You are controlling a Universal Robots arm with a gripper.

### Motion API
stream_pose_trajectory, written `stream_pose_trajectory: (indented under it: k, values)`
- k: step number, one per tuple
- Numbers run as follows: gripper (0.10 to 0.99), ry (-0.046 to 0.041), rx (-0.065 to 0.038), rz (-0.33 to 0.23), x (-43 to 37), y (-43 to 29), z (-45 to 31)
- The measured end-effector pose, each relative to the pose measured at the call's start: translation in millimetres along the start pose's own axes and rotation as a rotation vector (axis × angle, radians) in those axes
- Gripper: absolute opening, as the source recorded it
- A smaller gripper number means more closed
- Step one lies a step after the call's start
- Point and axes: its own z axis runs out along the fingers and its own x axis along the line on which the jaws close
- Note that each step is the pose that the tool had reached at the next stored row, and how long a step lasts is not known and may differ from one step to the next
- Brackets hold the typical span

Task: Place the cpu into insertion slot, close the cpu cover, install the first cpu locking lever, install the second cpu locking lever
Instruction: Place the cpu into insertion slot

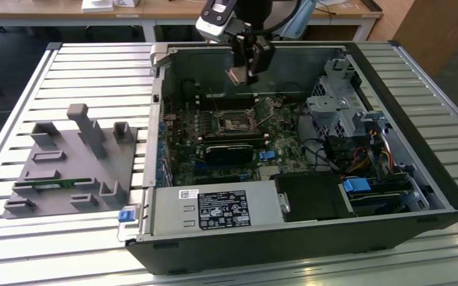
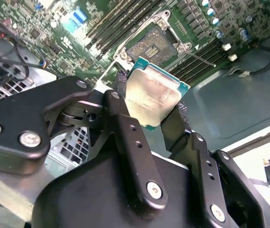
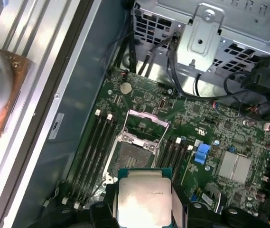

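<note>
My gripper [image 1: 243, 76] hangs above the open computer case, shut on the cpu [image 1: 237, 74]. In both wrist views the cpu [image 2: 153, 92] [image 3: 144, 197] is a square chip with a dull silver top and a green edge, pinched at two opposite sides between the black fingers [image 2: 120, 111]. The insertion slot [image 1: 233, 123] [image 2: 153, 45] [image 3: 127, 156] lies uncovered on the green board, below and apart from the chip. The cpu cover [image 3: 146, 124], a thin silvery frame, stands swung up at the slot's right side.
Long black memory slots [image 3: 94, 142] flank the slot on both sides. A black heatsink block [image 1: 231, 154] sits just in front of it, with a metal drive cage [image 1: 336, 107] and cables at the exterior view's right. A grey fixture [image 1: 70, 161] lies on the slatted table.
</note>
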Motion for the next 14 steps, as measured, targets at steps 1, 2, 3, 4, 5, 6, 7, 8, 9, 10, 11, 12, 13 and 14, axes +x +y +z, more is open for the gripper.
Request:
stream_pose_trajectory:
  k: [1,2,3,4,5,6,7,8,9,10,11,12,13,14]
  values:
    - [0.541,-0.0011,0.000,0.012,0.1,0.0,0.3]
    - [0.541,-0.0022,0.000,0.024,0.2,0.0,0.5]
    - [0.541,-0.0032,-0.001,0.035,0.2,0.0,0.8]
    - [0.541,-0.0042,-0.001,0.047,0.3,0.0,1.1]
    - [0.541,-0.0053,-0.001,0.060,0.3,0.0,1.4]
    - [0.541,-0.0065,-0.001,0.072,0.4,0.0,1.7]
    - [0.541,-0.0075,-0.002,0.084,0.5,0.0,2.0]
    - [0.541,-0.0086,-0.002,0.096,0.5,0.0,2.3]
    - [0.541,-0.0096,-0.002,0.107,0.6,0.0,2.6]
    - [0.541,-0.0106,-0.002,0.118,0.7,0.0,2.8]
    - [0.541,-0.0116,-0.002,0.129,0.8,0.0,3.1]
    - [0.541,-0.0125,-0.003,0.139,0.8,0.0,3.4]
    - [0.541,-0.0132,-0.003,0.148,0.9,0.0,3.7]
    - [0.541,-0.0138,-0.003,0.154,0.9,-0.1,4.1]
